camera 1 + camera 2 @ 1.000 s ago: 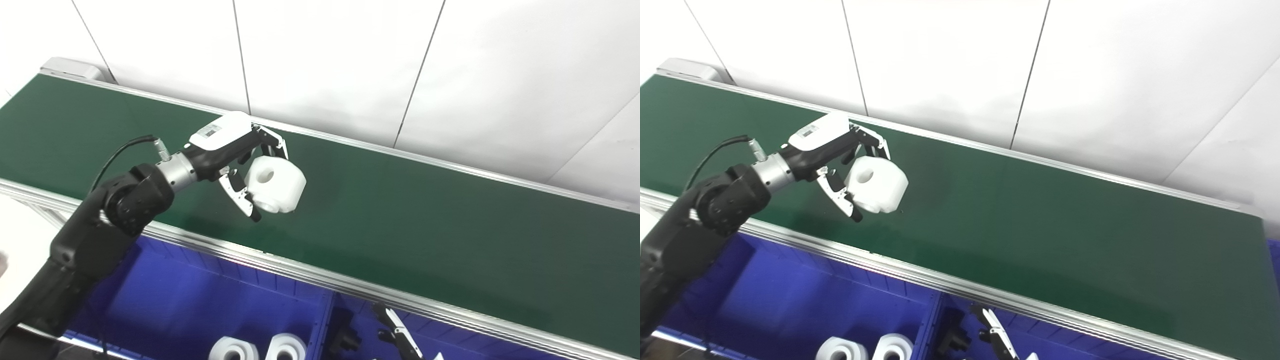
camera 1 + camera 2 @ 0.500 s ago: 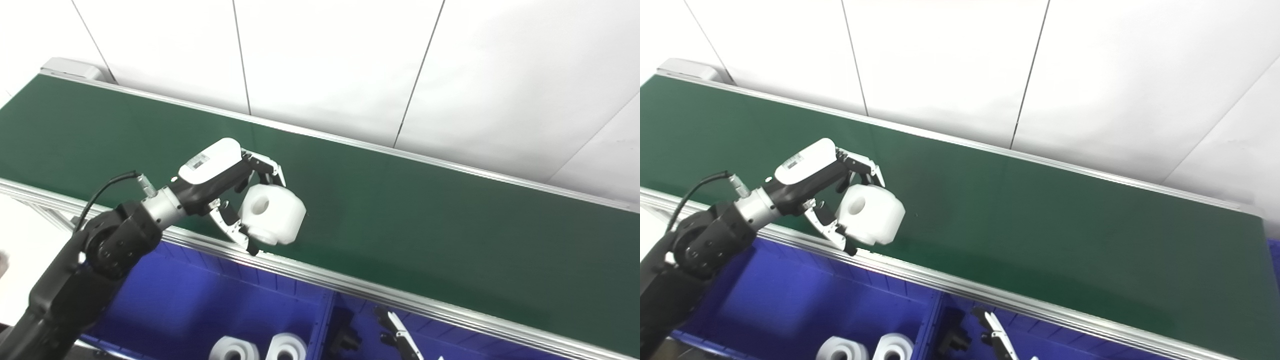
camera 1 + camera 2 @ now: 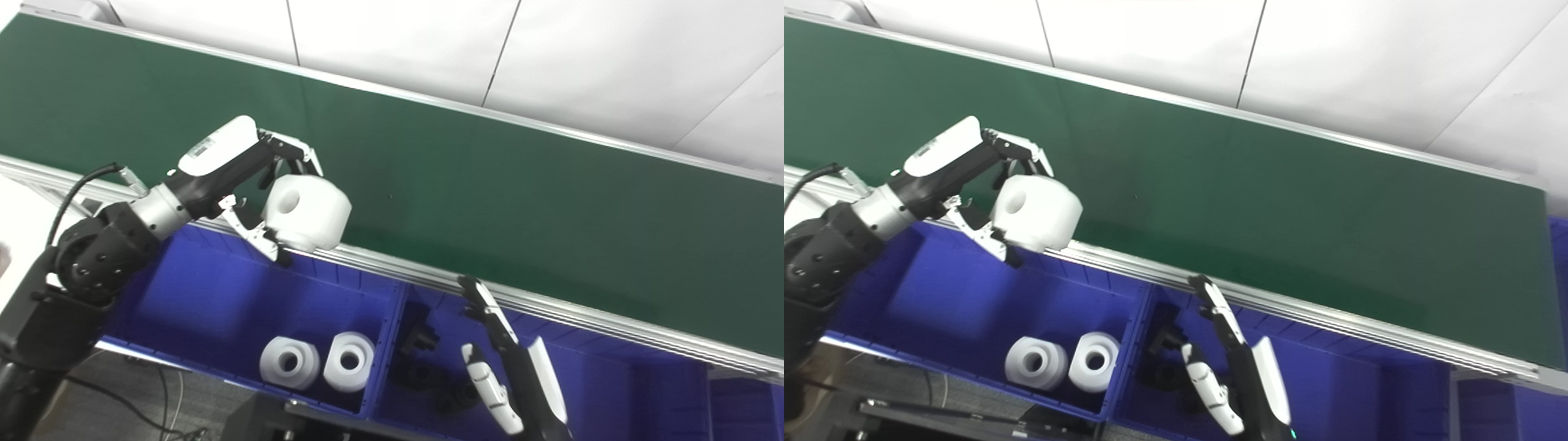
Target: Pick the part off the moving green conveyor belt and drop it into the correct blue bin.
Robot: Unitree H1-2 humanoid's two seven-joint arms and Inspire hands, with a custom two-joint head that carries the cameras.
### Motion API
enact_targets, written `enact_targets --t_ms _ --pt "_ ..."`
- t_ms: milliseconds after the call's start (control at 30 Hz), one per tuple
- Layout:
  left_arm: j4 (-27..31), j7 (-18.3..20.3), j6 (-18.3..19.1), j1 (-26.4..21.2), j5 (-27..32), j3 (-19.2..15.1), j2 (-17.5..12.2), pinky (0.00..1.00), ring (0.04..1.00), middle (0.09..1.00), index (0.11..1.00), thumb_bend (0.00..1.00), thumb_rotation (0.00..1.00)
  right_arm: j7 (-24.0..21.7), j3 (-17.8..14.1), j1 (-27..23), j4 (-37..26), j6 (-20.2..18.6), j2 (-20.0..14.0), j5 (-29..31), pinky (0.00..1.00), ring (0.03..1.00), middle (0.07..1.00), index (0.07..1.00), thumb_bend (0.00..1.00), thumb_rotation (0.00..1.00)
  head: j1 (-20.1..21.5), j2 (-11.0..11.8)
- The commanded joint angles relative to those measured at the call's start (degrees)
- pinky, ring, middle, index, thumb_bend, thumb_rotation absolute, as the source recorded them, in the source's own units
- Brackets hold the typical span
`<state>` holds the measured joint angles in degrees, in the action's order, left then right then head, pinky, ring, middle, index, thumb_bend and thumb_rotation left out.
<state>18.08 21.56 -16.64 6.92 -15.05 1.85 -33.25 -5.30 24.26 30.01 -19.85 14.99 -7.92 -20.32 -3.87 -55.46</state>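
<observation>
Right now the left hand (image 3: 245,177) holds the white part (image 3: 306,212) with its fingers (image 3: 294,150) curled over the top and far side and its thumb (image 3: 257,236) pressed in from below, so the part sits out beyond the fingertips more than deep in the palm. It hangs above the metal rail (image 3: 380,264) where the green conveyor belt (image 3: 490,184) meets the left blue bin (image 3: 208,294), not fully over the bin.

Judging from that, a release at this spot could send the part onto the rail, to bounce back to the belt or down into the left blue bin. The grip looks shallow, though the contact under the part is hard to make out, so a quick swing might let it roll out of the fingers.

Two white parts (image 3: 318,362) like it lie in the left bin, below the thumb. The held part's bore faces up and left toward the palm; its short axis runs along that bore, tilted.

The right hand (image 3: 508,367) waits over the right bin, fingers straight and apart, holding nothing
</observation>
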Motion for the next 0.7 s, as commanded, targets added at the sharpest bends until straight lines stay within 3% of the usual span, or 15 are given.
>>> enact_targets --t_ms 0,400,533,667 --pt "0.61 -0.34 -0.77 0.65 1.24 -0.75 -1.21 0.16 0.21 0.471 0.303 0.55 0.0 -0.33 0.22 0.48 -1.23 -0.7 0.81 0.48 0.87 0.937 0.966 0.939 0.37 0.98 -0.18 0.09" --pt "1.02 1.54 -0.57 3.45 2.04 -0.49 -1.83 0.15 0.201 0.471 0.308 0.55 0.0 0.15 0.3 1.35 -0.92 0.04 1.66 -0.57 0.87 0.932 0.961 0.935 0.4 1.0 -1.11 0.12" --pt "2.12 4.48 1.84 4.65 2.01 0.41 -3.17 0.16 0.211 0.471 0.283 0.55 0.0 0.43 0.13 1.47 -0.83 0.47 1.74 -0.74 0.87 0.932 0.961 0.935 0.39 1.0 -1.27 0.24" --pt "2.14 5.46 1.11 6.59 1.33 0.83 -3.93 0.16 0.215 0.471 0.285 0.55 0.0 0.47 0.08 1.44 -0.75 0.5 1.78 -0.82 0.87 0.932 0.96 0.932 0.39 1.0 -1.7 0.48"
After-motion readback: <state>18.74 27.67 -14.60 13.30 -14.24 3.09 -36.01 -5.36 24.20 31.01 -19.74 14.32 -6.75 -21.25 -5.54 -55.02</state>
